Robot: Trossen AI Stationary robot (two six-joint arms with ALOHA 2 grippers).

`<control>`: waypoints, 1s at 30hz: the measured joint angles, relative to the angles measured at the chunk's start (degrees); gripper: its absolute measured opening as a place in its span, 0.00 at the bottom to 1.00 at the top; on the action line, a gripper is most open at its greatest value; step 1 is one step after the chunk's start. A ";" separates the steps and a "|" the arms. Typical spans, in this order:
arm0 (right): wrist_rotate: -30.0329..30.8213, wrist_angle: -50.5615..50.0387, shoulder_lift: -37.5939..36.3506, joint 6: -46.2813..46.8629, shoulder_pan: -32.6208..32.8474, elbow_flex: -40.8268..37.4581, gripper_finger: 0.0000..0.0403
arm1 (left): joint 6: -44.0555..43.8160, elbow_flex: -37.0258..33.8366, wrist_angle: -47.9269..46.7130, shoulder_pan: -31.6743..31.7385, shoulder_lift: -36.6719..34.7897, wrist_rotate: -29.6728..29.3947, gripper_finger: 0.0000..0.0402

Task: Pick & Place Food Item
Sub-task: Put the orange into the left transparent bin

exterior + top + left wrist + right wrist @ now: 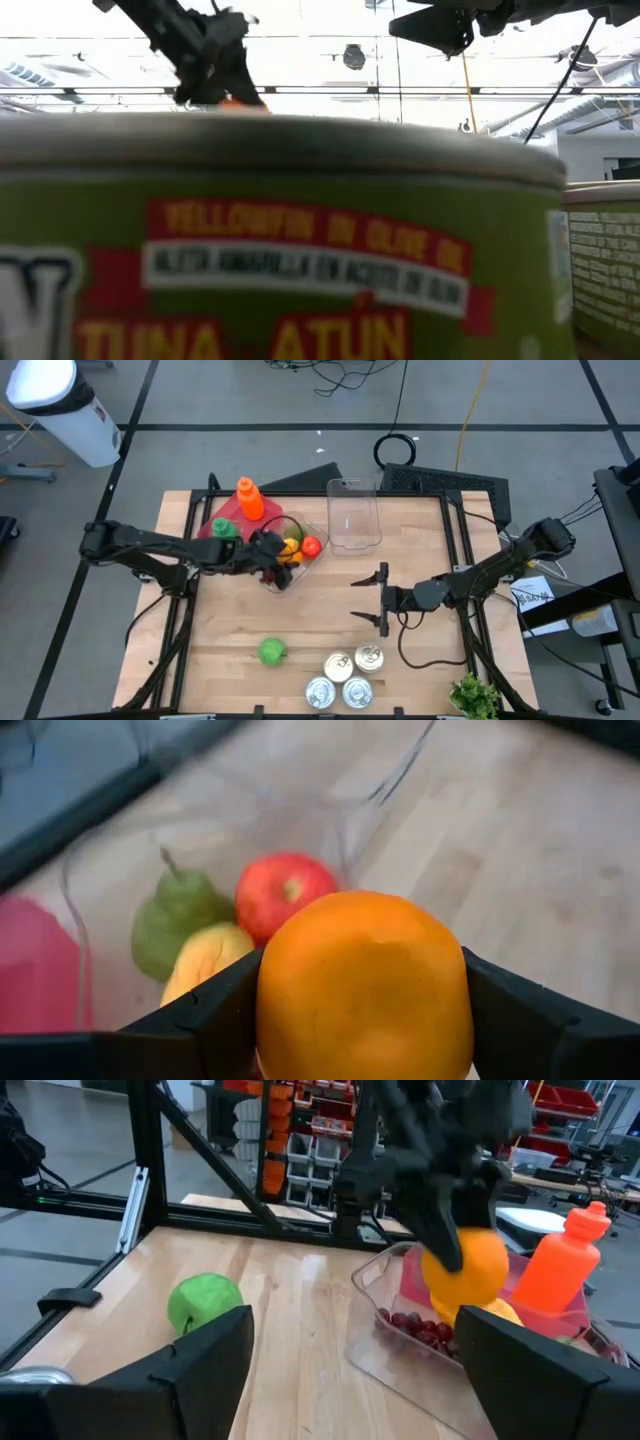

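One orange [365, 985] is what we've got in hand right now: the left gripper [268, 550] has its jaws clamped on either side of it, spread about as wide as the fruit itself, and it hangs just above the clear bin [297, 565]. That looks to us like a drop-off about to happen, since the bin is where the other food sits.

Inside the bin, right under the orange, we can see a red apple [284, 890], a green pear [178, 920], a yellow fruit [205, 965] and some red grapes [415, 1327], so the landing spot is pretty crowded. We'd guess the orange could roll off the pile if it's let go from this height.

Just behind the bin there's an orange bottle [249, 498] on a red tray [226, 512], close enough to bump. A second, empty container [354, 515] stands beside the bin. Well away from the bin, toward the table's [320, 630] front edge, sit a green apple [272, 651] and four cans [347, 678].

The right gripper [383, 598] waits off to the bin's side, jaws wide open, holding nothing.
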 joint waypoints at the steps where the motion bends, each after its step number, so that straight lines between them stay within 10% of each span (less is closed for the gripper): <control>1: 0.02 0.08 0.00 0.00 0.00 0.00 0.80 | -0.50 0.00 -0.43 0.57 1.03 0.56 0.70; 24: 0.11 -0.31 0.05 0.02 0.00 -0.04 0.80 | -2.76 0.00 6.06 3.87 16.30 2.98 0.70; 30: 0.11 -0.36 0.07 0.04 0.00 -0.04 0.80 | -3.31 0.00 6.03 4.09 16.36 2.90 0.93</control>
